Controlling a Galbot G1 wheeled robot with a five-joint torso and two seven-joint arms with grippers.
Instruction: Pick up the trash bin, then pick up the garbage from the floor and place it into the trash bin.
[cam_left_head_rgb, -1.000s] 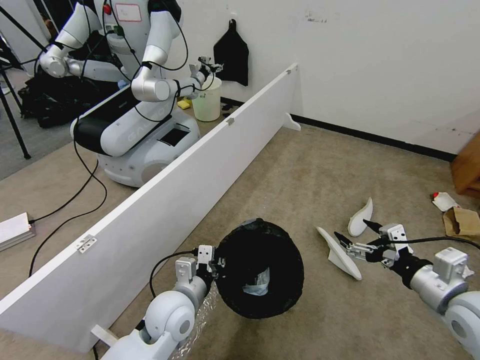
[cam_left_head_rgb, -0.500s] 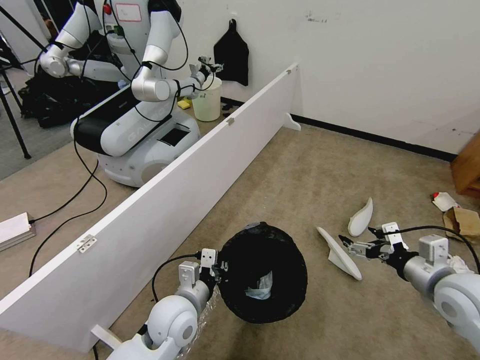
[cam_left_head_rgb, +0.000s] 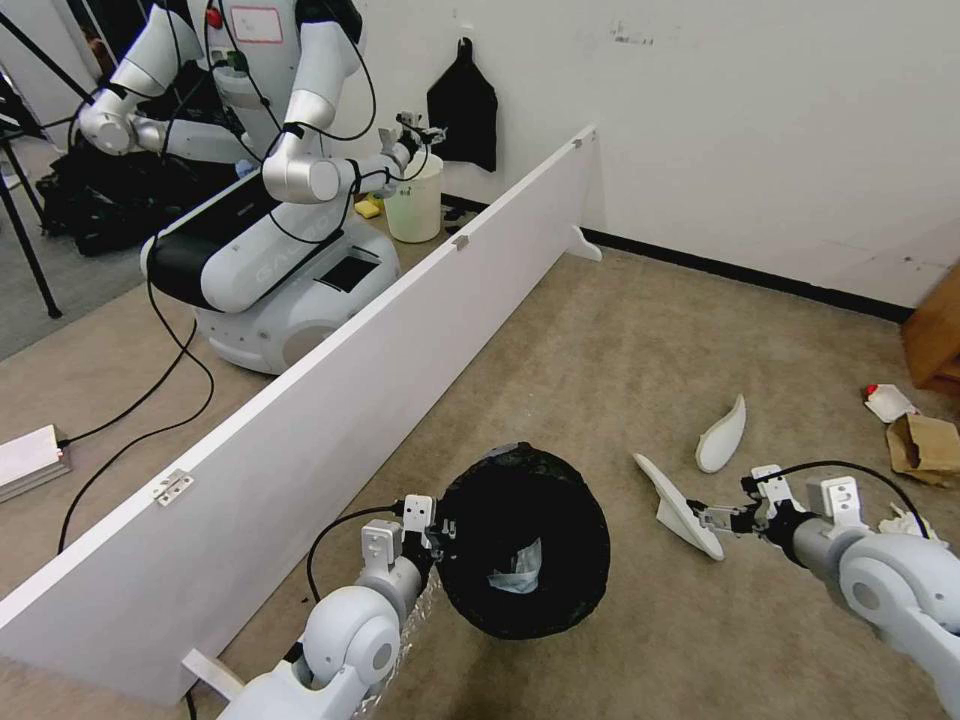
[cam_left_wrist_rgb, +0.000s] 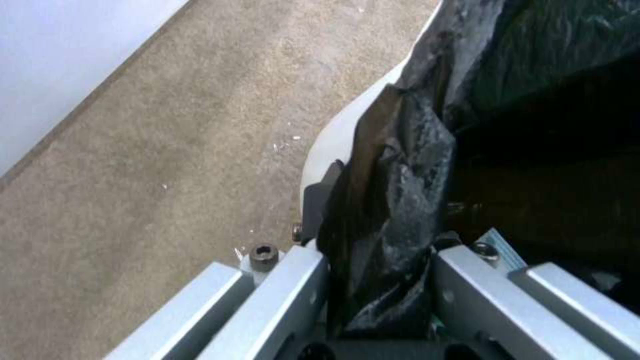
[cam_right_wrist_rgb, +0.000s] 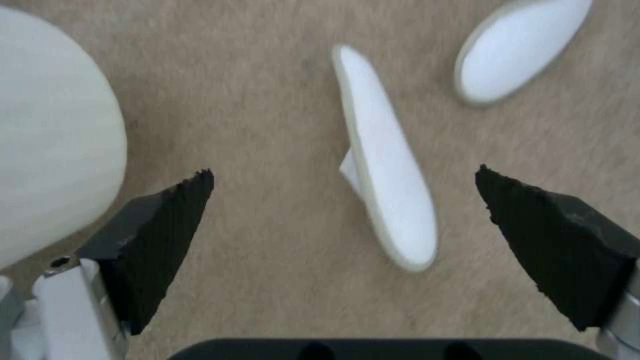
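Showing much of its interior, the small round white trash bin lined with crinkled black plastic (cam_left_head_rgb: 522, 540) hangs tilted above the carpet, a pale scrap dimly visible inside. Just right of the bin lie two flat white slippers, the nearer (cam_left_head_rgb: 678, 505) and the farther (cam_left_head_rgb: 723, 434); beyond them a brown paper bag (cam_left_head_rgb: 925, 444) and a red-white packet (cam_left_head_rgb: 888, 402). Left gripper (cam_left_head_rgb: 440, 527): jaws clamped on the bin's rim. Right gripper (cam_right_wrist_rgb: 343, 200): jaws wide apart, poised over the nearer slipper, holding nothing.
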